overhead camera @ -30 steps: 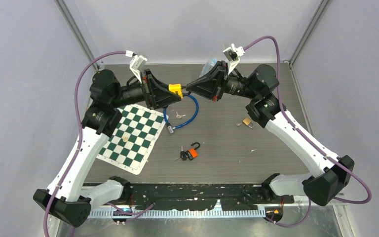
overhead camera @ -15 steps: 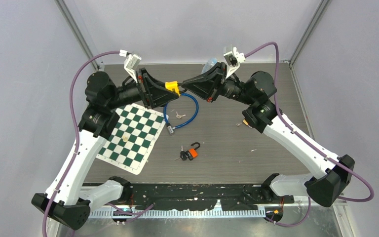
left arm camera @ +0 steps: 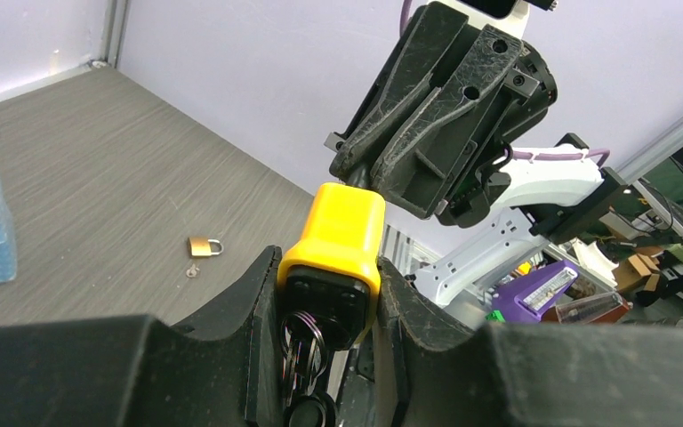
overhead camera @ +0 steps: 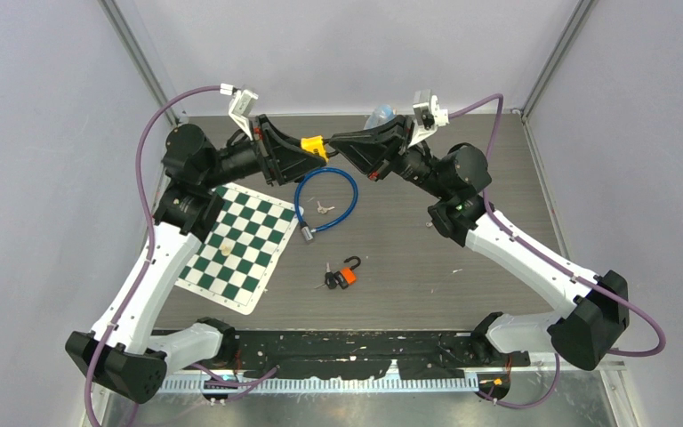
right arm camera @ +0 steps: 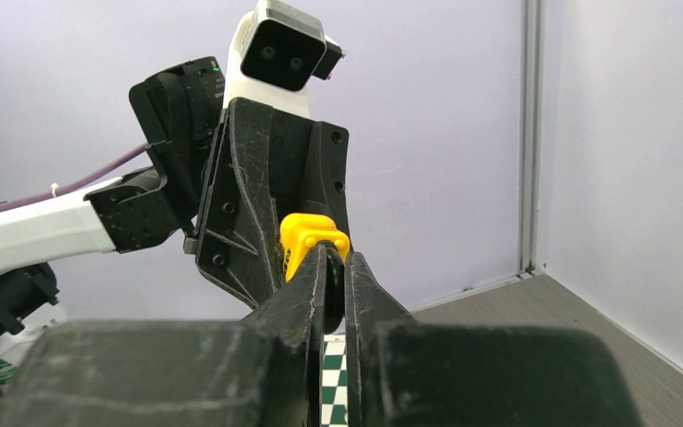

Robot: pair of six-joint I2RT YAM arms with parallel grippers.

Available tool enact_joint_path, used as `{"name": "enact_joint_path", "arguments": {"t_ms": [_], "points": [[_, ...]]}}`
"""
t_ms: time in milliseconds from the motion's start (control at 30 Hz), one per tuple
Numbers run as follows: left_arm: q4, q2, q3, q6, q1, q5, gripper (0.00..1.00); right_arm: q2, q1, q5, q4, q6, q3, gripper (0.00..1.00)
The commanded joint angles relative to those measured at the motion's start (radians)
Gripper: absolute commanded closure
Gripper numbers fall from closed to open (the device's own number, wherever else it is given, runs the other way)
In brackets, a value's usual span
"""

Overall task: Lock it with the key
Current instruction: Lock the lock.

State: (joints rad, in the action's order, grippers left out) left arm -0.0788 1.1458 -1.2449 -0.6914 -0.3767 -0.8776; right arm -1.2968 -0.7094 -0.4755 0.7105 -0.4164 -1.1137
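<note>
Yellow padlock [overhead camera: 313,145] is pictured held up above the far part of the desk [overhead camera: 427,258], between the two arms, with its plastic-cased body clamped across the sides by the left pincer [left arm camera: 327,289]. A bunch of keys [left arm camera: 301,356] on rings is seen hanging from the underside of the body, so a key is probably already seated in the cylinder, though the keyhole itself is hidden. The right pincer [right arm camera: 336,258] is drawn together with the lock's black shackle between its fingers, and its tips are set at the top of the lock.

The lock is judged to be small, stiff and light, with a smooth casing that could slip or twist if it is squeezed near a corner. It is best taken as it is now, flat across the two broad faces, so that the top and the keyed underside are left free. The key's bow is thin and would have to be pinched squarely to be turned, and the loose rings could swing and foul the fingers.

Lying on the desk below are a blue cable lock [overhead camera: 349,191], an orange padlock [overhead camera: 350,272] with keys, a small brass padlock [left arm camera: 203,246] and a chequered mat [overhead camera: 240,240].
</note>
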Motion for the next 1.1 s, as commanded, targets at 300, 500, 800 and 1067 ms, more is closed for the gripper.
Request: {"name": "enact_joint_path", "arguments": {"t_ms": [300,500,800,1067], "points": [[-0.010,-0.007,-0.014,0.006,0.026,-0.037,1.00,0.056,0.042,-0.176,-0.339,-0.125,-0.055,0.50],[0.028,-0.024,0.002,0.003,0.051,-0.078,1.00,0.128,0.101,-0.175,-0.219,-0.251,0.001,0.35],[-0.005,-0.017,-0.003,-0.059,0.056,-0.173,1.00,0.119,0.102,-0.209,-0.215,-0.288,-0.013,0.31],[-0.095,-0.004,0.028,-0.146,0.056,-0.226,1.00,0.063,0.098,-0.249,-0.269,-0.276,-0.074,0.35]]}}
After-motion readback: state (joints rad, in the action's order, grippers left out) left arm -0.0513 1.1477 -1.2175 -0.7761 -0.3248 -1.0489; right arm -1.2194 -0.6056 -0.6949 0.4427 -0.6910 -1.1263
